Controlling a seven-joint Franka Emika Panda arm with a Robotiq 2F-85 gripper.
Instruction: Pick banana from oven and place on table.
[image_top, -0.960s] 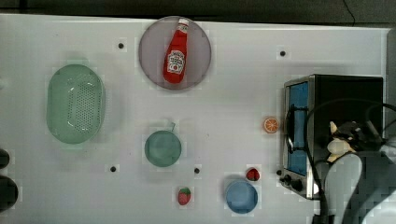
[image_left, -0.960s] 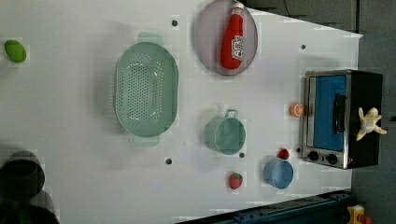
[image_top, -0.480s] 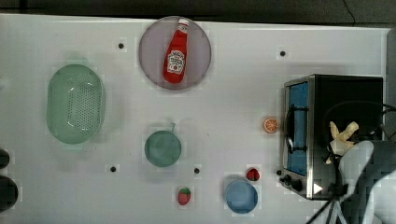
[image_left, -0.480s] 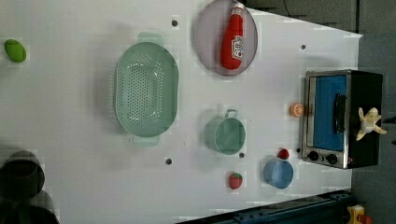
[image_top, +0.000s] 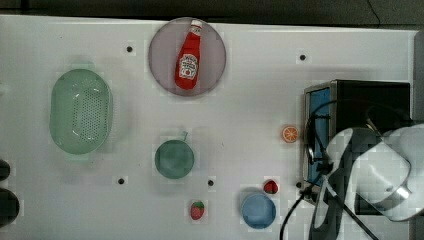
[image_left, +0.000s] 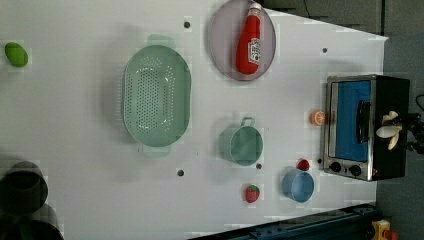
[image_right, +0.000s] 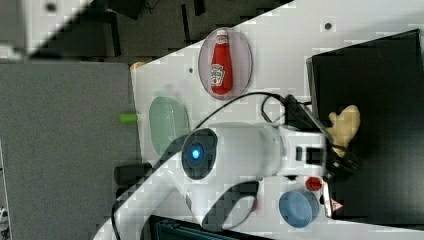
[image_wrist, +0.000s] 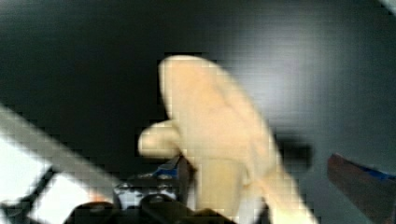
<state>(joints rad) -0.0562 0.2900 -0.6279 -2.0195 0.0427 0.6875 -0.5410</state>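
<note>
The pale cream banana (image_left: 390, 131) lies on the black top of the oven (image_left: 385, 95), flaps splayed. In the right view the banana (image_right: 345, 125) rests on the oven (image_right: 380, 80) just past my wrist. The wrist view has the banana (image_wrist: 219, 140) between my gripper (image_wrist: 261, 186) fingers, with one finger (image_wrist: 359, 179) standing clear of it, so the gripper is open. My arm (image_top: 375, 170) covers the banana in the top view, above the oven (image_top: 370, 97). The white table (image_top: 250, 100) spreads out beside the oven.
On the table stand a plate (image_top: 160, 50) with a ketchup bottle (image_top: 188, 62), a green colander (image_top: 80, 117), a teal cup (image_top: 174, 159), a blue bowl (image_top: 259, 210), an orange slice (image_top: 289, 133) and two small strawberries (image_top: 197, 210). The oven door is closed.
My arm has swung further over the oven's top in the top view and now hides the banana there. The banana has shifted a little to the left in the left view.
</note>
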